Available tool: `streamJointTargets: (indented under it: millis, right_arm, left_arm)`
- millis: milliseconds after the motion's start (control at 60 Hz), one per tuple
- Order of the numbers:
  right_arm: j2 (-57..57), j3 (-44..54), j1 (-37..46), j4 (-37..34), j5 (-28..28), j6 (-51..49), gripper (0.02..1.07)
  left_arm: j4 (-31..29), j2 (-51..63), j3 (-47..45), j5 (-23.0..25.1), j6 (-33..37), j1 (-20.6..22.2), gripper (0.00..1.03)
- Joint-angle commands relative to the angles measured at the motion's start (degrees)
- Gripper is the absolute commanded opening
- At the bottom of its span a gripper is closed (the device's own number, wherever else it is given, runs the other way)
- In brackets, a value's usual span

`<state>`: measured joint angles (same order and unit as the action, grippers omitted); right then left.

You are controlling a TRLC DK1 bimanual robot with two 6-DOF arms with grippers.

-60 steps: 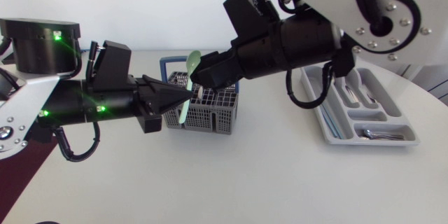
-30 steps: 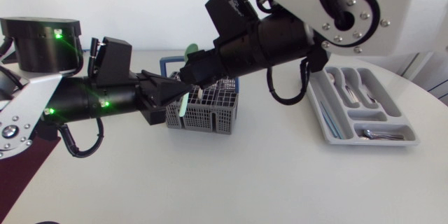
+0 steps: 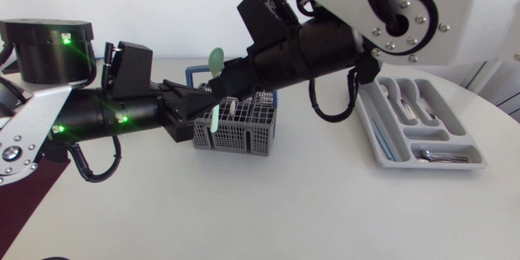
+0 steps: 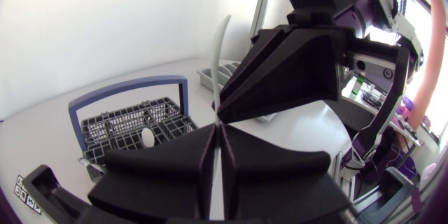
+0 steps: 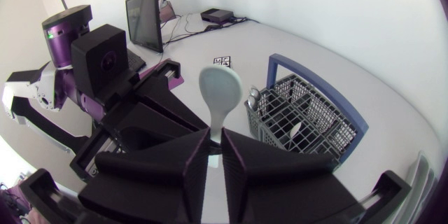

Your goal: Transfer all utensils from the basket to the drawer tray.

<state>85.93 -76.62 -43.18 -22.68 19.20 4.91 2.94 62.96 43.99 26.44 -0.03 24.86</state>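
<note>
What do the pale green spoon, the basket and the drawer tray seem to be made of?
The spoon: probably plastic, matte, uniform pale green, no metallic glint. The basket: likely moulded plastic, grey grid walls, blue handle. The drawer tray: seems light grey plastic, smooth, moulded compartments.

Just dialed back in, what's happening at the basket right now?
A handover, it seems. The left claw and the right claw both grip the green spoon, held upright near the basket. Other utensils sit in the basket, and the drawer tray off to the right already holds some cutlery. The spoon has not reached the tray yet.
</note>
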Motion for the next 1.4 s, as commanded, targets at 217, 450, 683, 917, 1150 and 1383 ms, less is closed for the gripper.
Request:
streamJointTargets:
  millis: [217, 450, 683, 917, 1150, 1383]
  right_arm:
    - [1.34, -0.81, -0.59, 0.26, 0.84, 1.51, 0.29]
    - [1.87, -1.25, -1.21, 0.09, 0.31, 1.6, 0.4]
    - [1.96, -0.9, -1.21, 0.18, -0.22, 1.86, 0.39]
    - [1.87, -0.28, -1.12, 0.26, -0.66, 1.86, 0.17]
    - [1.87, 0.24, -0.59, 0.53, -1.1, 2.21, 0.13]
    - [1.34, 0.95, -0.24, 1.14, -1.1, 1.77, 0.12]
  left_arm:
    - [1.1, 0.76, -0.48, 0.11, -0.93, 1.5, 0.03]
    - [1.1, 0.85, -0.48, 0.11, -0.93, 2.12, 0.03]
    - [1.19, 1.03, -0.39, -0.07, -0.93, 2.03, 0.03]
    - [1.81, 1.03, -0.39, -0.95, -1.02, 1.94, 0.03]
    - [1.81, 0.76, -0.66, -1.3, -1.29, 1.77, 0.11]
    - [1.72, -0.03, -1.1, -1.48, -1.37, 1.59, 0.33]
